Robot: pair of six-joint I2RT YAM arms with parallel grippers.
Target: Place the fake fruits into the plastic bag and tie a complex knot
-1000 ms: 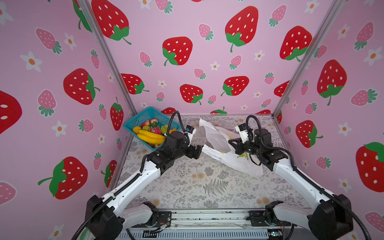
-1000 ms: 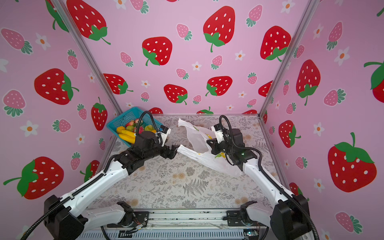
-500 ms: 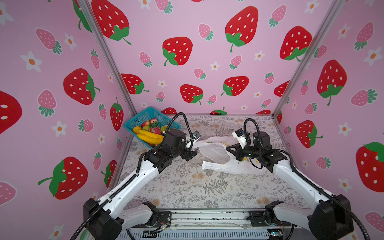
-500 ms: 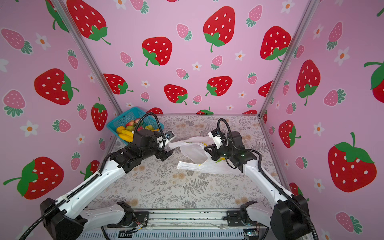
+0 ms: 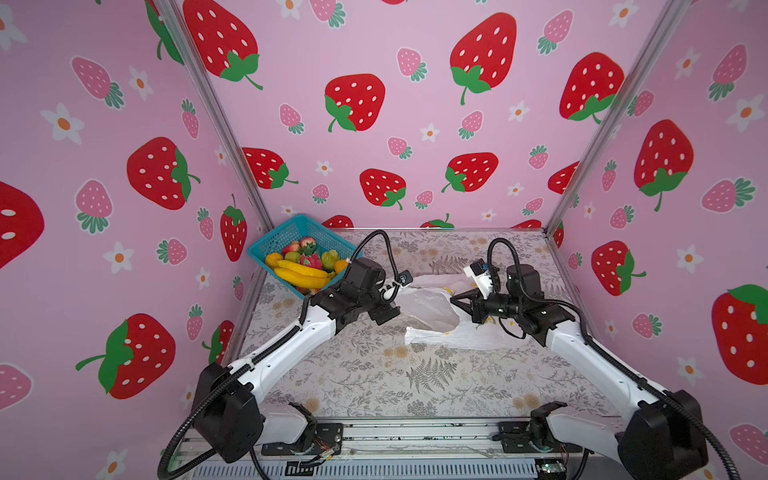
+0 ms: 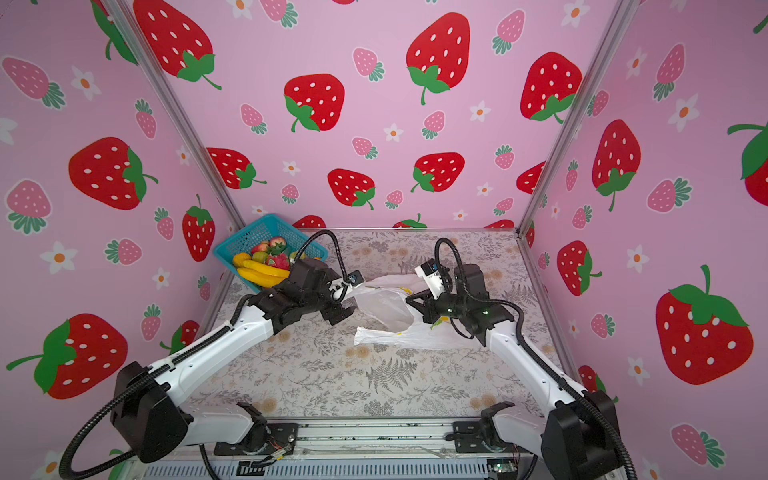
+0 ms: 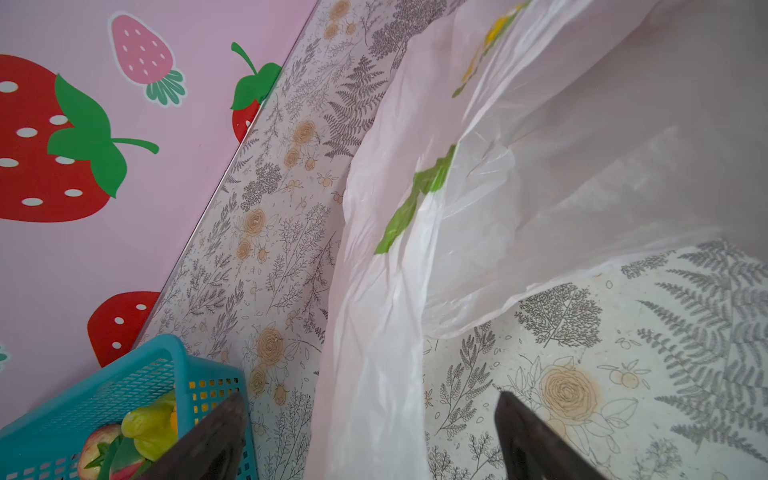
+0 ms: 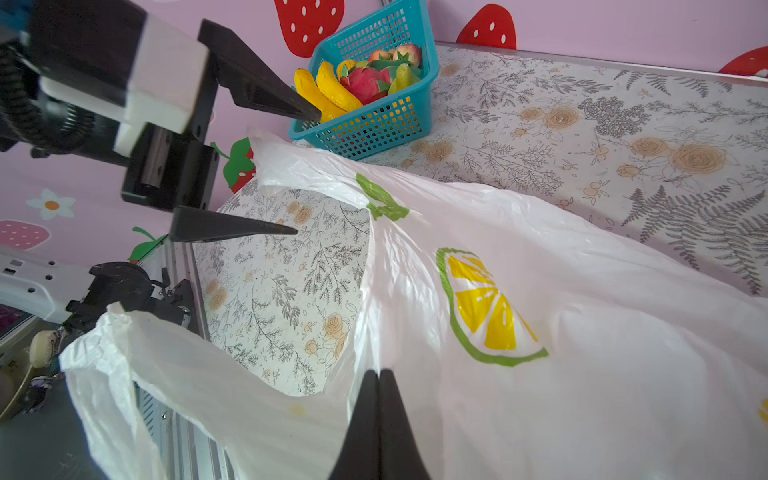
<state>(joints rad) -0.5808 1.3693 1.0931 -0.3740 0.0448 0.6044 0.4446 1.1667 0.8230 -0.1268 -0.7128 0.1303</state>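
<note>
Both top views: bag held up off worktop by right gripper, fruits in basket.
Left wrist: left gripper spread wide astride a handle, not clamped.
Right wrist: right gripper pinched on bag rim.
Thin, light, slippery film — best grabbed by bunched handles.

Legible text, labels, brands, numbers, signs: none that I can read on any feed. Plastic bag: lemon-slice and leaf prints only. Walls: strawberries and flowers only. Table cover: plant prints only.
</note>
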